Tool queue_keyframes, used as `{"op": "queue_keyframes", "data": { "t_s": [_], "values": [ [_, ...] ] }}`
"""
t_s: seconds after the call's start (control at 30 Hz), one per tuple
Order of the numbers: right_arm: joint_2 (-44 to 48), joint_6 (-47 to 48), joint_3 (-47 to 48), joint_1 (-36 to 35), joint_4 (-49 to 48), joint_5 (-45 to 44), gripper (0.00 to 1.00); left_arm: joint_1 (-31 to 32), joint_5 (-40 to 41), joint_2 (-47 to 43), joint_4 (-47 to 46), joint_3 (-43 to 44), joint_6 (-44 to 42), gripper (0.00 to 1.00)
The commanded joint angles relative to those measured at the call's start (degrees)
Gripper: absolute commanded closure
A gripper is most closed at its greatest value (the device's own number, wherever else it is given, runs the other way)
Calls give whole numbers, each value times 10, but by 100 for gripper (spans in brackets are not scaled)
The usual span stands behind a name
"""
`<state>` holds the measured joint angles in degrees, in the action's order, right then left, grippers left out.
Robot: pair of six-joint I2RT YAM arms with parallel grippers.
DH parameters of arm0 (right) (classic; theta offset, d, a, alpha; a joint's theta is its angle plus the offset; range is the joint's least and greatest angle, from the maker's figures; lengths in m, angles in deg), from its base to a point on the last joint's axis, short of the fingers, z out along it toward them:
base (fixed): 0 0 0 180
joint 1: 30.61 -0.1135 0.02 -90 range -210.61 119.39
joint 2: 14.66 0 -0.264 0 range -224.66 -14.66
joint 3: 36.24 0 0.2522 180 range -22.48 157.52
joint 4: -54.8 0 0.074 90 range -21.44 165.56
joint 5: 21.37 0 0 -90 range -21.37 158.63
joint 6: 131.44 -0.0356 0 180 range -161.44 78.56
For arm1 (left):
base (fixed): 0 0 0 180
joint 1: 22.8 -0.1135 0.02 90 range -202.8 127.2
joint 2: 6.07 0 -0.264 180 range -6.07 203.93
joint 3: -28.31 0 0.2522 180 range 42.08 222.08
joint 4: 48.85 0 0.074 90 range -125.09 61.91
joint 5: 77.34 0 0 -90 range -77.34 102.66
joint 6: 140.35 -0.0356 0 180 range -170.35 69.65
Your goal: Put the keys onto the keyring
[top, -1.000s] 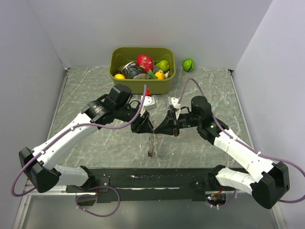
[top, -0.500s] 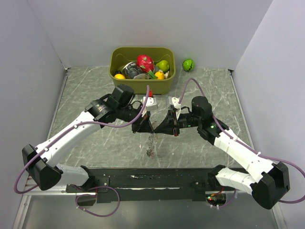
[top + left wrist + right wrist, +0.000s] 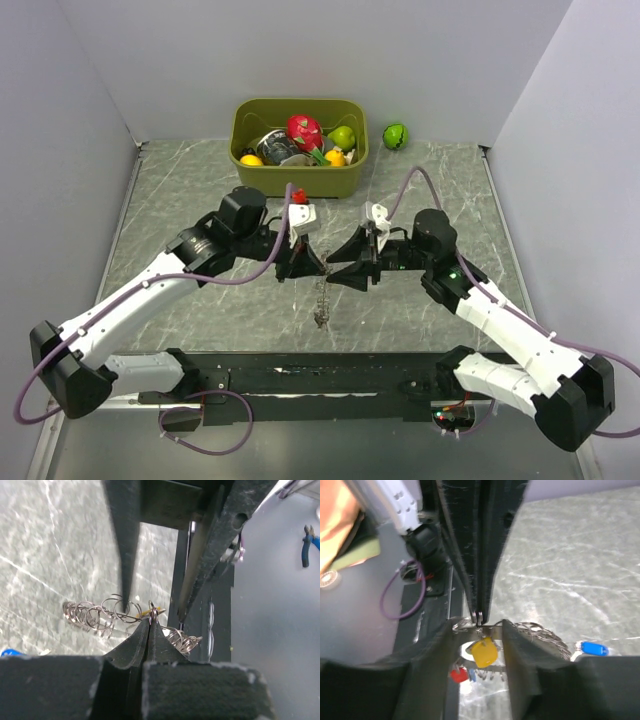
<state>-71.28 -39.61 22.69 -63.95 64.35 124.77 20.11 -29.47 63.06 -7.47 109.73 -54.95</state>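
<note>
My left gripper (image 3: 310, 268) is shut, its tips pinching a small loop of the keyring (image 3: 95, 614), a chain of thin wire coils (image 3: 545, 632). The ring hangs from the pinch down toward the table (image 3: 320, 302). My right gripper (image 3: 338, 276) faces the left one with its jaws open, one finger on each side of the left tips (image 3: 480, 555). Nothing is gripped between the right fingers (image 3: 520, 650). A yellow key (image 3: 484, 651) dangles just under the pinch. A red key (image 3: 457, 675) hangs lower, and a blue key (image 3: 595, 648) lies further right along the coils.
An olive bin (image 3: 245, 160) of toy fruits stands at the back of the marble table. A green ball (image 3: 396, 135) lies right of it, and a small red thing (image 3: 298, 193) sits behind the left wrist. The black base rail (image 3: 320, 375) runs along the near edge.
My right gripper has opened and drawn back a little to the right, letting go of the ring. The left gripper has shut on the ring and holds it.
</note>
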Motion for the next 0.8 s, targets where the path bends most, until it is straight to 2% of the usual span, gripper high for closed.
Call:
{"op": "queue_keyframes", "data": {
  "t_s": [0.0, 0.13, 0.37, 0.77],
  "values": [
    [34, -17, -6, 6, -56, -47, 38, 2, -4, -43, -134, -16, 42, 99],
    [62, -37, -30, 16, -81, -81, 32, 2, 8, -66, -200, -52, 78, 99],
    [99, -58, -60, 35, -122, -105, 30, 2, 38, -122, -318, -110, 126, 99],
    [96, -61, -48, 35, -132, -59, 28, 2, 34, -111, -339, -106, 133, 99]
  ]
}}
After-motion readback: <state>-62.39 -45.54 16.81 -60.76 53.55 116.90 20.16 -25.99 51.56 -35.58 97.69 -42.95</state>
